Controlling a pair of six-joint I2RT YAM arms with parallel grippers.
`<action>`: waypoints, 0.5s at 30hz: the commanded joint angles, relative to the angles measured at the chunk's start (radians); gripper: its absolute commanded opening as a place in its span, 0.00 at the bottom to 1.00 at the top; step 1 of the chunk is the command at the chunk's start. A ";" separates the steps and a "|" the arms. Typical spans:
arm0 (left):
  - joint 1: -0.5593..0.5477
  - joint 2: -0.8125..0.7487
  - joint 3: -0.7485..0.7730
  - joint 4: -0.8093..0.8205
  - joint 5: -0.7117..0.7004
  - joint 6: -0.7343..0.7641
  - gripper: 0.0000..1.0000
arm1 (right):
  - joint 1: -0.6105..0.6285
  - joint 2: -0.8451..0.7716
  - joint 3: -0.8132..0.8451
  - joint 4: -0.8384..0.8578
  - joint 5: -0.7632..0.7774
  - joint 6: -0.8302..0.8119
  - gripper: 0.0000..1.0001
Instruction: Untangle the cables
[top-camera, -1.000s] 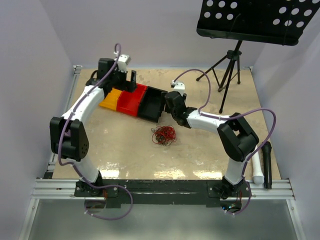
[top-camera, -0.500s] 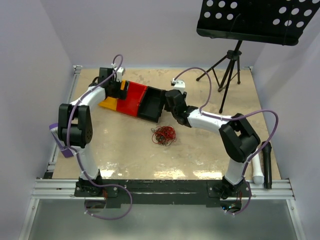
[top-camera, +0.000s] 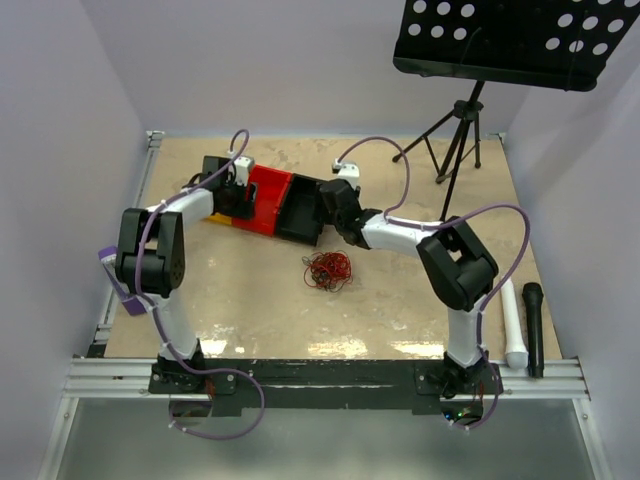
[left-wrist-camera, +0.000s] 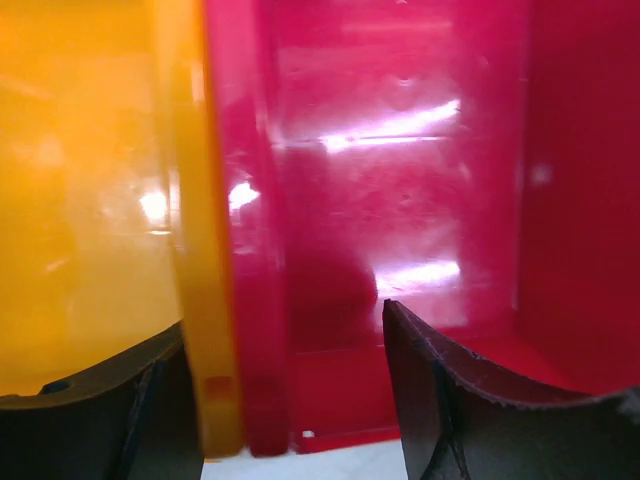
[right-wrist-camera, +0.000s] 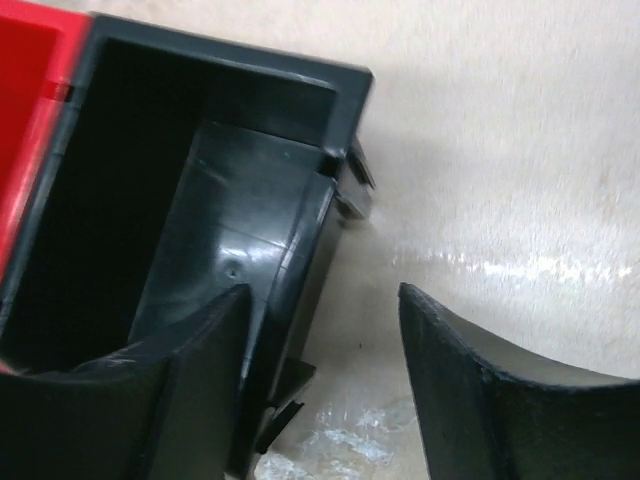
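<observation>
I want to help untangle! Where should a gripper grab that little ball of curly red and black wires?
Probably a loose loop at the edge of the small tangle of thin red and dark wires, coming straight down from above: it lies low on the beige tabletop, and its middle looks dense.

Left arm (top-camera: 150, 262): elbow folded high over left side, forearm stretched forward and right, wrist low. Left gripper (top-camera: 240, 196) pointing down, jaws apart, wide gap between fingers (left-wrist-camera: 470, 400) in wrist view.

Right arm (top-camera: 458, 266): elbow bent over right side, forearm reaching left toward centre, lilac hose looping above. Right gripper (top-camera: 328, 203) low, jaws apart, both fingers (right-wrist-camera: 480, 400) well separated.
</observation>
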 joint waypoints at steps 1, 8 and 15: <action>-0.038 -0.136 -0.075 0.031 0.094 -0.062 0.67 | -0.001 0.011 0.041 -0.046 0.038 0.015 0.56; -0.164 -0.203 -0.148 -0.032 0.183 -0.062 0.71 | -0.055 -0.027 -0.018 -0.046 0.020 0.004 0.31; -0.237 -0.201 -0.222 -0.049 0.248 -0.018 0.72 | -0.074 -0.061 -0.081 -0.098 0.086 0.001 0.28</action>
